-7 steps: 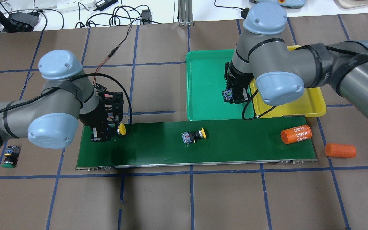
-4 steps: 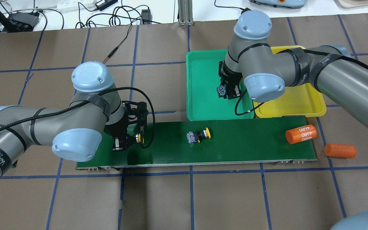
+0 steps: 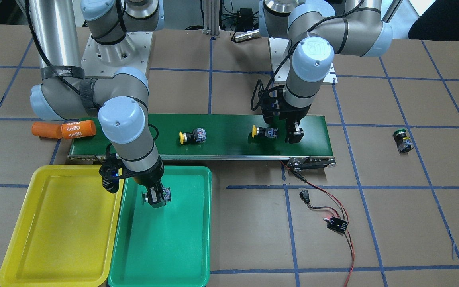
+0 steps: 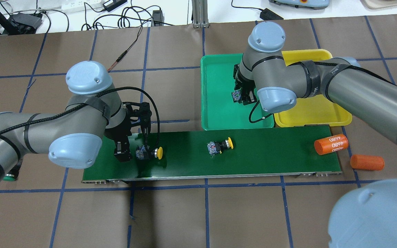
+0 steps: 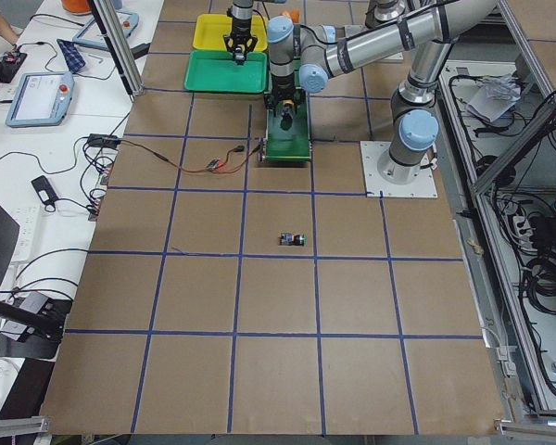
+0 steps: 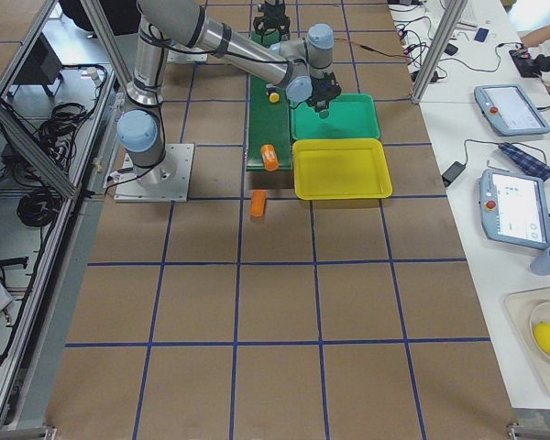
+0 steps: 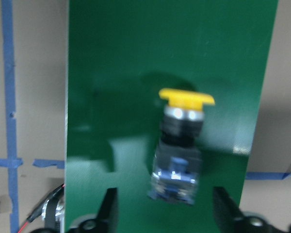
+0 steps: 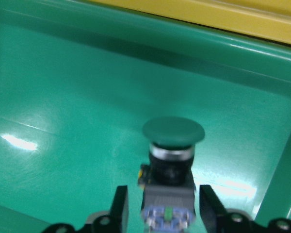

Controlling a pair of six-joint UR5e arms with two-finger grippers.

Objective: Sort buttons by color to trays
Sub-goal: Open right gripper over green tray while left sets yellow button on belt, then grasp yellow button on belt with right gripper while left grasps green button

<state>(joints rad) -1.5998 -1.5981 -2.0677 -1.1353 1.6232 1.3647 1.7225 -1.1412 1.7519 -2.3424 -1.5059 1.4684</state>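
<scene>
My left gripper (image 4: pixel 129 146) is open and low over the left end of the belt. A yellow button (image 4: pixel 149 152) lies on the belt just ahead of its fingertips, cap pointing along the belt; the left wrist view shows the button (image 7: pixel 179 155) clear of both fingers (image 7: pixel 108 213). A second yellow button (image 4: pixel 219 146) lies mid-belt. My right gripper (image 4: pixel 240 96) is letting go of a green button (image 8: pixel 170 145) just above the green tray (image 4: pixel 215 110). The yellow tray (image 4: pixel 315 113) sits beside it. Another green button (image 3: pixel 403 140) lies on the table, mostly hidden under my left arm in the overhead view.
The dark-green conveyor belt (image 4: pixel 260 160) runs in front of both trays. An orange cylinder marked 4680 (image 4: pixel 331 144) sits at its right end, a second orange cylinder (image 4: pixel 366 162) just off it. A wire with a small board (image 3: pixel 337 224) lies beyond the belt's left end.
My left gripper moved right along the belt with the yellow button, which now lies clear of the open fingers. My right gripper carried the green button farther over the green tray. The mid-belt button and cylinder drifted right.
</scene>
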